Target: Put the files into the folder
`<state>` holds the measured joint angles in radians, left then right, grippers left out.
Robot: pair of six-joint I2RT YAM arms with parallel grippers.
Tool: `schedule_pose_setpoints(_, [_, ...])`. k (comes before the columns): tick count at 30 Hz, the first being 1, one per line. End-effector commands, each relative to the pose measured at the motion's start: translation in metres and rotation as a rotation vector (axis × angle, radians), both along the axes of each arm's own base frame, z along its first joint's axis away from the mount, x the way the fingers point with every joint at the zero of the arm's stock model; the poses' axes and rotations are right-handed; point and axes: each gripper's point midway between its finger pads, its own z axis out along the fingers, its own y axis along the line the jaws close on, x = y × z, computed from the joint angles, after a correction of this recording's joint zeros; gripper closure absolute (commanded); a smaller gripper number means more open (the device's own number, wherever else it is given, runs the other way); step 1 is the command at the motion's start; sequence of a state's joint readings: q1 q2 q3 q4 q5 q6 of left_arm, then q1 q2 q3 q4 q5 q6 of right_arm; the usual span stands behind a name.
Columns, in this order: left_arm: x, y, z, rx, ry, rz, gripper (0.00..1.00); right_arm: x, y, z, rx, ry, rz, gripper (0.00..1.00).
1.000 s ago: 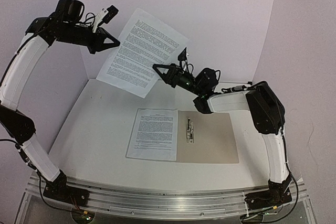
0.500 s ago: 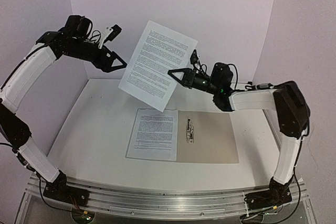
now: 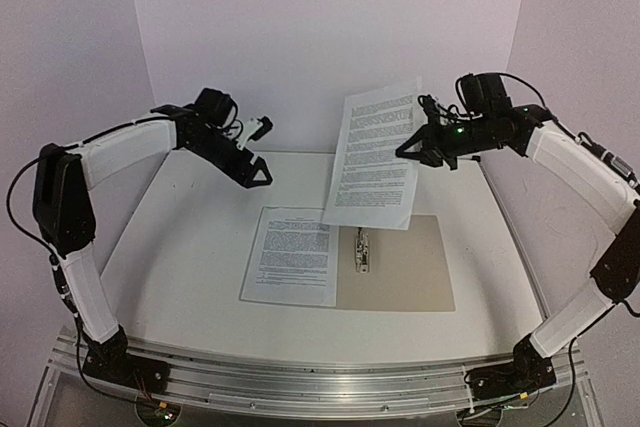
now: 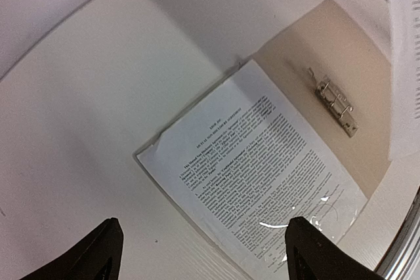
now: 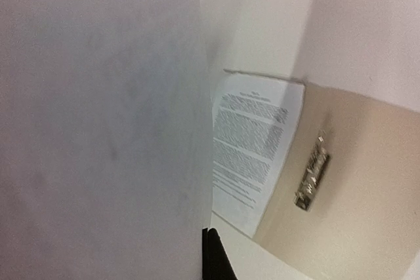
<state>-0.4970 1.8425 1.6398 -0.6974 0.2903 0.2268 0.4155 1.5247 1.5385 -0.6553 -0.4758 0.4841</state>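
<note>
Hand-over done: carrying one of the files above the folder, pinched at its right edge in the closed right gripper.

Let go within the last second by the left gripper, now spread wide, empty and pulled back over the table. Swung from high behind the table to just over the metal clip, hanging nearly upright; height above it hard to tell. Leaves the other sheet flat against the folder's left edge. Probably only lowering left for this page, then fetching the second.
</note>
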Motion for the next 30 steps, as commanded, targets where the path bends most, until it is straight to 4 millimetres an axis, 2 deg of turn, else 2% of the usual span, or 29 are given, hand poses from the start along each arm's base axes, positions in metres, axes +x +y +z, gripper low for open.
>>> schedule_pose_setpoints(1, [0.002,-0.037,-0.035,0.031,-0.009,-0.051,0.14,-0.060,-0.041,-0.056,-0.154,0.337,0.067,1.00])
schedule_pose_setpoints(4, [0.000,-0.048,-0.057,0.045,0.012,-0.066,0.14,-0.059,-0.058,-0.079,-0.202,0.407,0.076,1.00])
schedule_pose_setpoints(7, [-0.008,-0.048,-0.082,0.062,0.053,-0.054,0.14,-0.055,-0.078,-0.099,-0.229,0.460,0.063,1.00])
schedule_pose_setpoints(12, [-0.029,-0.030,-0.131,0.123,0.155,-0.013,0.15,-0.047,-0.092,-0.124,-0.236,0.505,0.092,1.00])
schedule_pose_setpoints(17, [-0.052,-0.007,-0.174,0.193,0.250,0.056,0.16,-0.036,-0.094,-0.141,-0.230,0.528,0.123,1.00])
schedule_pose_setpoints(21, [-0.067,0.006,-0.184,0.221,0.306,0.101,0.16,-0.033,-0.099,-0.144,-0.263,0.542,0.120,1.00])
schedule_pose_setpoints(25, [-0.081,0.022,-0.197,0.272,0.336,0.113,0.16,-0.039,-0.101,-0.154,-0.281,0.587,0.122,1.00])
schedule_pose_setpoints(30, [-0.091,0.037,-0.202,0.325,0.329,0.105,0.16,-0.038,-0.098,-0.154,-0.263,0.586,0.138,1.00])
